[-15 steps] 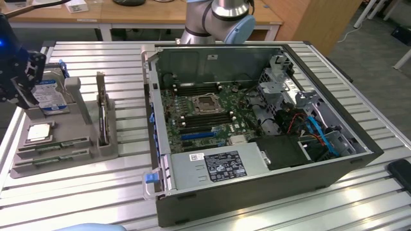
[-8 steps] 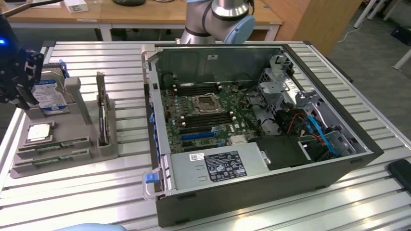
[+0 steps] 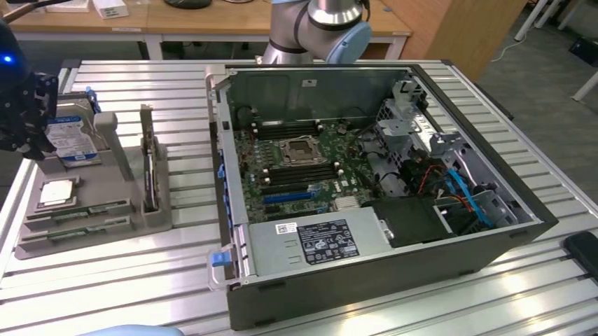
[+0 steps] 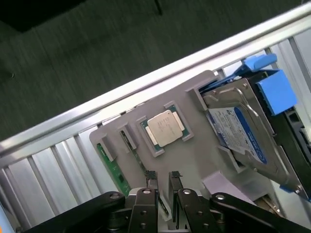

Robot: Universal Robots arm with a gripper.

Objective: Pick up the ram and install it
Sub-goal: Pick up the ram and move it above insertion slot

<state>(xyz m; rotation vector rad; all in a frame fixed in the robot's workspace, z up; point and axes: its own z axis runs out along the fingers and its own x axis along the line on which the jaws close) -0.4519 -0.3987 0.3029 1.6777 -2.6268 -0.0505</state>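
Two rams lie in slots of the grey holder on the exterior view's left: one ram and a second ram nearer the front. In the wrist view they are a green ram and another ram close to my fingertips. My gripper hovers above the holder, a little apart from the rams, its fingers slightly apart with nothing between them, so open. In the exterior view the gripper is a dark shape over the holder's far end.
The holder also carries a silver processor chip, a hard drive with blue clips, and an upright expansion card. The open computer case lies on the slatted table, motherboard exposed with black memory slots beside the socket.
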